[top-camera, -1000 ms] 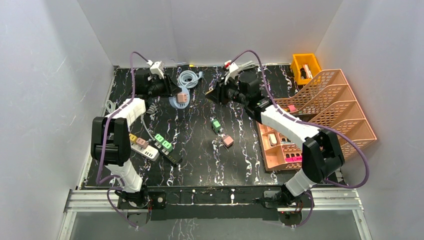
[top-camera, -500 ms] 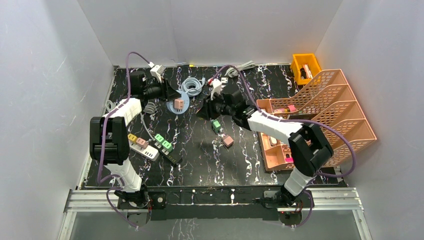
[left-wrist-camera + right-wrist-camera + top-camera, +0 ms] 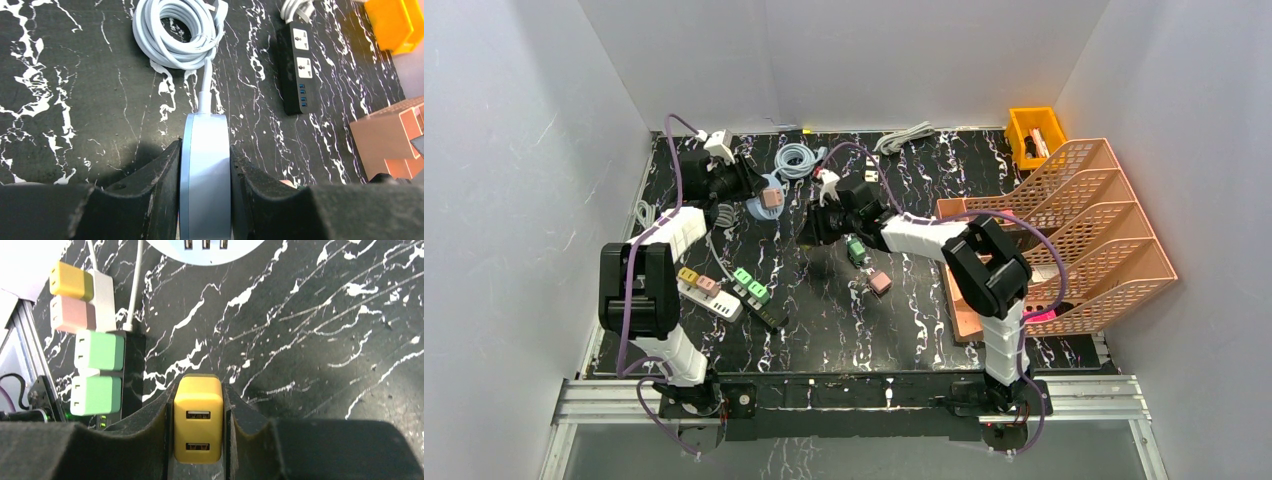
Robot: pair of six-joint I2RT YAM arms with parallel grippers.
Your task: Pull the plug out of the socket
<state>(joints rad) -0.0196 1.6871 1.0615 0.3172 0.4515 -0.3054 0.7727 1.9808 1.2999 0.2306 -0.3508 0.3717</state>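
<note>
Marbled tabletop [image 3: 325, 340]; yellow plug [image 3: 197, 420] inside right pincer [image 3: 198, 390], socket [image 3: 205, 175] inside left pincer [image 3: 205, 147].

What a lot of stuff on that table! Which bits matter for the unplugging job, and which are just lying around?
In the job:
- left tool, clamped on the round blue socket
- right tool, gripping the yellow plug

Lying about:
- black power strip
- white strip with two plugs
- orange trays
- yellow bin

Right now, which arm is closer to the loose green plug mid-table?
Right. Its fingers sit just beside the green plug; the left fingers are farther off, toward the back-left.
</note>
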